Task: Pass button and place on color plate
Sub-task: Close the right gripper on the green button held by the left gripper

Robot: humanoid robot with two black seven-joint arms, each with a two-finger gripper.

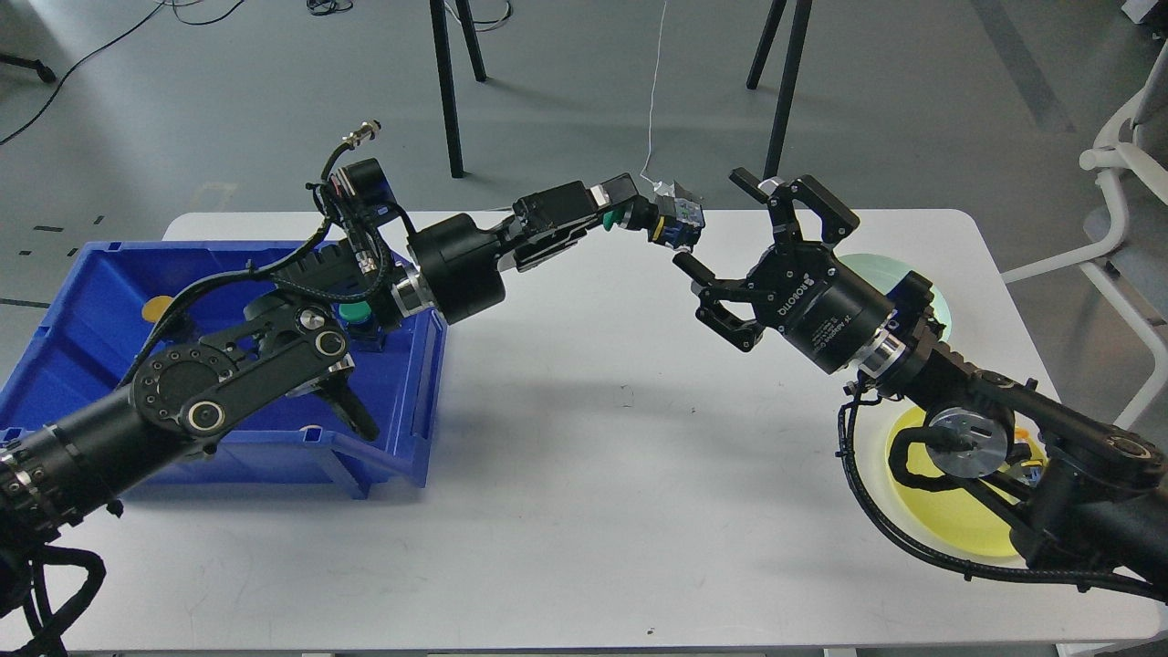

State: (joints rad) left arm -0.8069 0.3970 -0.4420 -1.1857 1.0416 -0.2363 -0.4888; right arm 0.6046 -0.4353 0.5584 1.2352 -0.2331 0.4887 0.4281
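My left gripper [639, 212] is shut on a green-capped button [673, 219] with a blue base, held out above the table's far middle. My right gripper [721, 224] is open, its fingers spread just right of the held button and not touching it. A pale green plate [917, 287] lies at the far right, partly hidden by my right arm. A yellow plate [949, 520] lies at the near right, also partly covered by the arm. A second green button [354, 315] and a yellow one [157, 308] sit in the blue bin [401, 438].
The blue bin stands on the white table [584, 493] at the left. Black stand legs [776, 100] rise behind the table's far edge. A white chair [1122, 210] is at the far right. A white cable [652, 91] hangs behind.
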